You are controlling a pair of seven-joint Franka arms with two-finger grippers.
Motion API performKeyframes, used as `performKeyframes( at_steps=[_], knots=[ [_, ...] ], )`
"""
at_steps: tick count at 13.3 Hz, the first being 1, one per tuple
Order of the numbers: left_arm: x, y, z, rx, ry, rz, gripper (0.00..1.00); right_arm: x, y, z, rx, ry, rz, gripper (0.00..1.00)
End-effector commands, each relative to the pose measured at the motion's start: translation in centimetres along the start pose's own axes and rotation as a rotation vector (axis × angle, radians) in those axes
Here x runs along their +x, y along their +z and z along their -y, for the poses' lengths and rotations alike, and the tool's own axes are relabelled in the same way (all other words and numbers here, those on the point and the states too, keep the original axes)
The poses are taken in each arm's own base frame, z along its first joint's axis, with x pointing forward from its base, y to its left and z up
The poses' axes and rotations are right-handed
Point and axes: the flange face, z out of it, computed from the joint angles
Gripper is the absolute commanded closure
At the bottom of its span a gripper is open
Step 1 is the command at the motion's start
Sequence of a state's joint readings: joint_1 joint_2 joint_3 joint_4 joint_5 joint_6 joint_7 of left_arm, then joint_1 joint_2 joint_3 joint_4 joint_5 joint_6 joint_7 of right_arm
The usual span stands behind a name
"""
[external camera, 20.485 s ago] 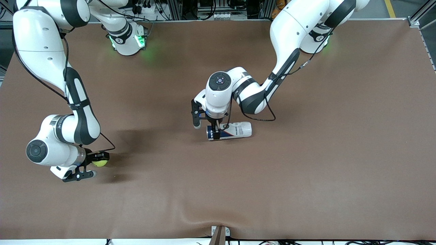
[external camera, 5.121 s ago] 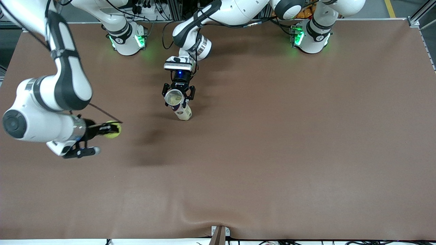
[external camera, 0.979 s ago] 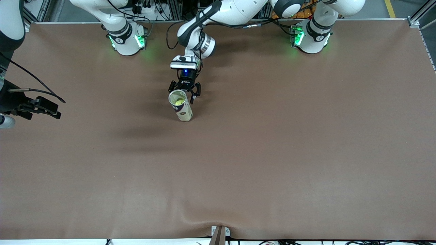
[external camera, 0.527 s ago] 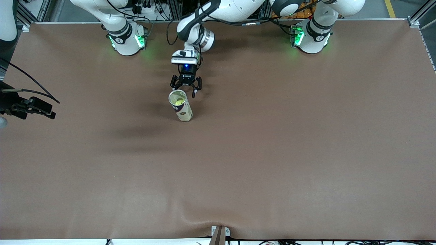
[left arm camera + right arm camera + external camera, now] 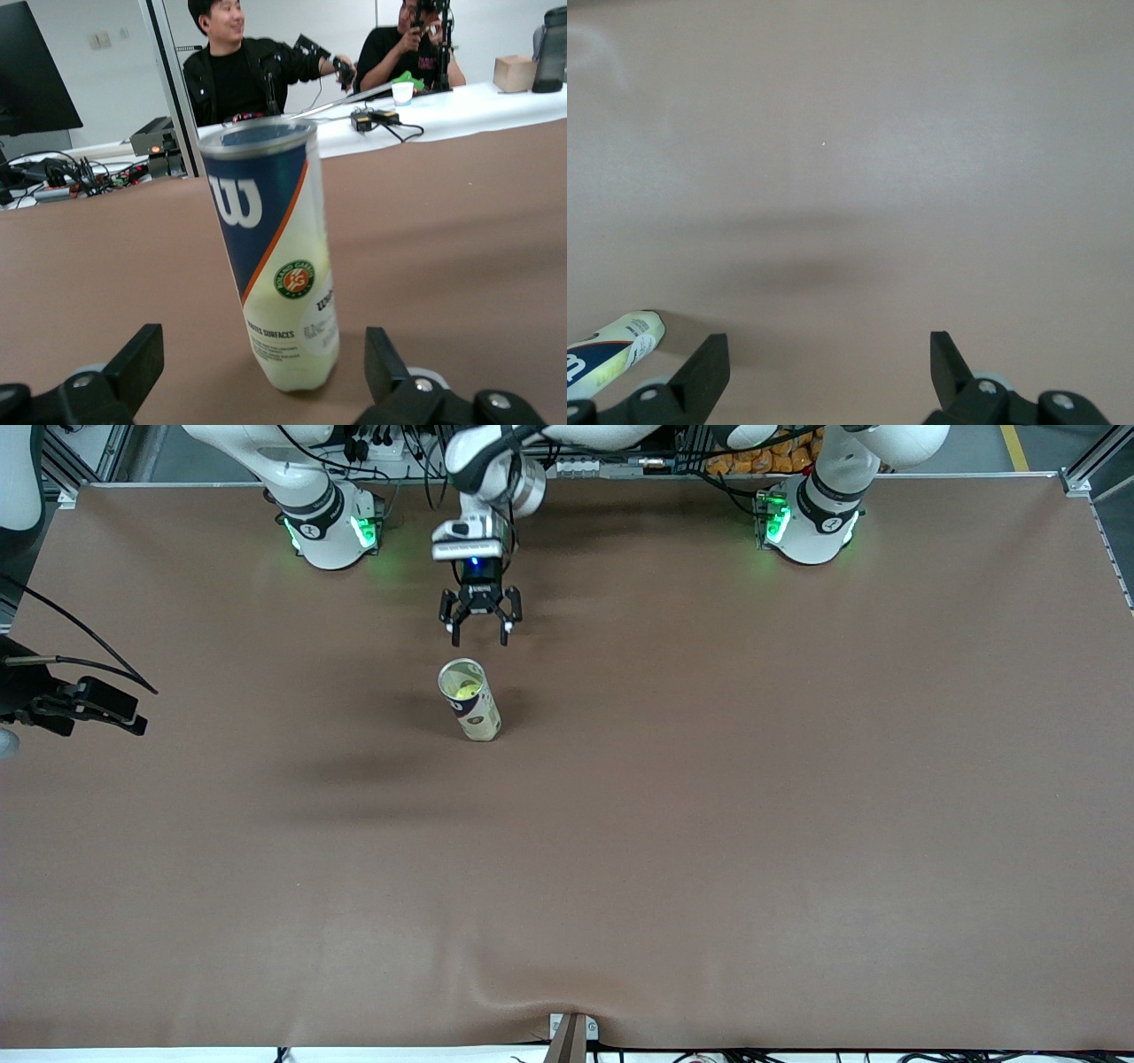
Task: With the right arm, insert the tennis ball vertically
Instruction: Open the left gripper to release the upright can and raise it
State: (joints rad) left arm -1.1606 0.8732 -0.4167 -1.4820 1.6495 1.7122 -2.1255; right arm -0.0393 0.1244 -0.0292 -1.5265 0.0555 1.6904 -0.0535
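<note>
A tennis-ball can [image 5: 472,708] with a blue and white label stands upright on the brown table. Its open top shows a yellow-green tennis ball [image 5: 462,686] inside. My left gripper [image 5: 479,634] is open and empty, over the table between the can and the arm bases. In the left wrist view the can [image 5: 276,292] stands apart from the open gripper [image 5: 263,359]. My right gripper [image 5: 89,707] is open and empty, raised over the right arm's end of the table. In the right wrist view the open gripper [image 5: 828,359] frames bare table, with the can [image 5: 607,354] at the edge.
The two arm bases [image 5: 328,527] [image 5: 802,522] stand at the table's edge farthest from the front camera. A metal bracket [image 5: 571,1032] sits at the edge nearest that camera. People at a white table [image 5: 461,97] show in the left wrist view.
My left gripper has let go of the can and drawn back from it toward the arm bases. The can stays upright. The right gripper has risen and opened wider.
</note>
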Motion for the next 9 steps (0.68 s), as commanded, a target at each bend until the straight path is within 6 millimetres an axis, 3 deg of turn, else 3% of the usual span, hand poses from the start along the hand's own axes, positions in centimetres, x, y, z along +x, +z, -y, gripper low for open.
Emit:
performKeyframes(
  at_steps=[1,4,7,9],
  knots=[
    [3.8,-3.2,0.1,0.029,-0.001,0.076,0.00,-0.3,-0.7,-0.2,0.019,-0.001,-0.011,0.00],
    [8.0,-6.4,0.0,0.027,-0.040,0.164,0.00,-0.2,-0.8,-0.3,0.019,0.000,-0.014,0.00],
    [12.0,-7.1,0.5,0.041,-0.034,0.232,0.00,-0.1,-0.6,-0.2,0.032,0.002,-0.018,0.00],
    [15.1,-6.3,1.4,0.062,-0.014,0.291,0.00,-0.1,-0.6,-0.3,0.037,0.004,-0.017,0.00]
  ],
)
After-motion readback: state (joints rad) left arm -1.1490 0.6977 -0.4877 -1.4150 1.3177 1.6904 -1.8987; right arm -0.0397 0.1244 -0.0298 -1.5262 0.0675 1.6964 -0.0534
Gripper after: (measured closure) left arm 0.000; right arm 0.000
